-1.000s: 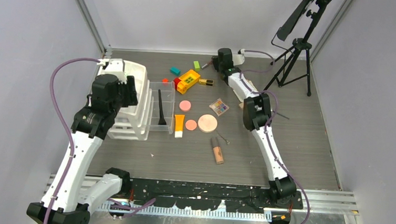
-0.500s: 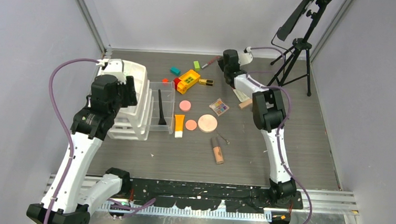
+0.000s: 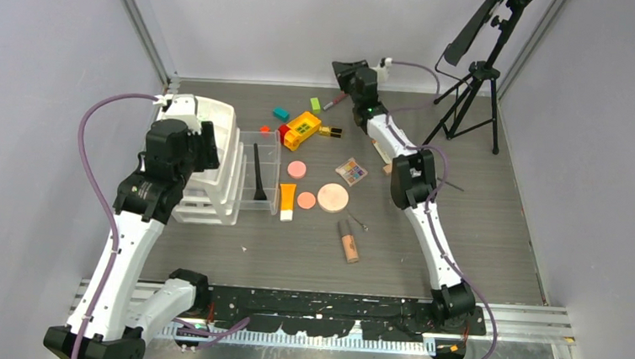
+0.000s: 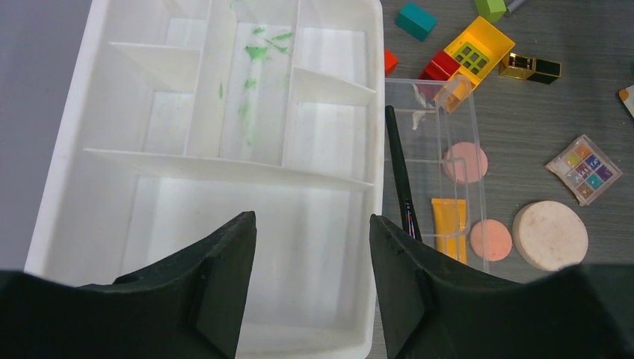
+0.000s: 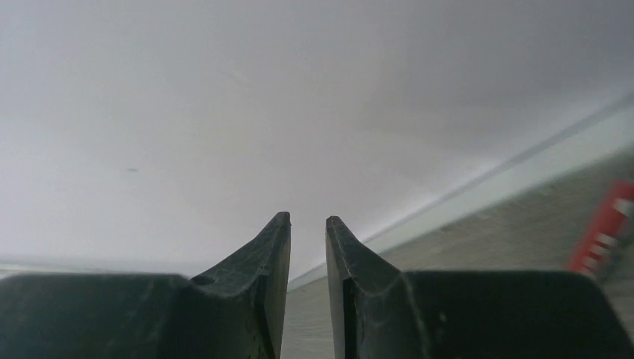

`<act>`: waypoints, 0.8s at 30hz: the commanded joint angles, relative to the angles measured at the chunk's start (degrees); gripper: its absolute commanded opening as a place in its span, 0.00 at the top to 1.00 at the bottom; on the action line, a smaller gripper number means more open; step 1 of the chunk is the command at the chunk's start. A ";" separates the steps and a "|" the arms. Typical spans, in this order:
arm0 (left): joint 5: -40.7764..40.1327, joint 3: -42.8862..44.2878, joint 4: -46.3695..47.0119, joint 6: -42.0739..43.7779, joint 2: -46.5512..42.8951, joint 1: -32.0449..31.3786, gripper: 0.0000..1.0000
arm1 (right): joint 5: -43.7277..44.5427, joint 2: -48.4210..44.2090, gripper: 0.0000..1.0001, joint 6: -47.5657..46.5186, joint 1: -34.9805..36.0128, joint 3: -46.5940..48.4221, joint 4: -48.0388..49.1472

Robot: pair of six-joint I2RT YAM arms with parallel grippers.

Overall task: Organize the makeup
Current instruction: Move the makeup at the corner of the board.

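Observation:
My left gripper hangs open over the white divided tray, with nothing between its fingers. A black brush lies in the clear organizer beside the tray. On the table are an orange tube, a pink compact, two peach compacts, an eyeshadow palette, a beige tube, a gold-black lipstick and a red pencil. My right gripper is raised at the back, facing the wall. Its jaws stand slightly apart and empty.
A yellow-and-red toy brick and teal, green and red blocks lie at the back. A black tripod stands at the back right. The back wall is close in front of the right gripper.
The right gripper has lifted from the table near the pencil, turned toward the back wall and parted its jaws a little. The left arm has not moved.

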 commanded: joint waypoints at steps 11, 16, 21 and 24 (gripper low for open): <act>1.38 -0.11 3.03 0.76 0.33 0.70 0.41 | 1.38 9.10 0.70 6.35 1.39 3.32 -1.29; 1.48 -0.18 3.03 0.76 0.11 0.83 0.41 | 2.66 6.91 0.70 6.39 1.35 0.46 -6.08; 1.31 -0.34 3.08 0.76 -0.17 0.90 0.41 | 3.50 4.75 0.70 6.12 1.35 0.33 -14.13; 1.38 -0.35 3.05 0.77 -0.26 0.91 0.41 | 5.67 2.72 0.71 4.87 1.32 -0.72 -21.41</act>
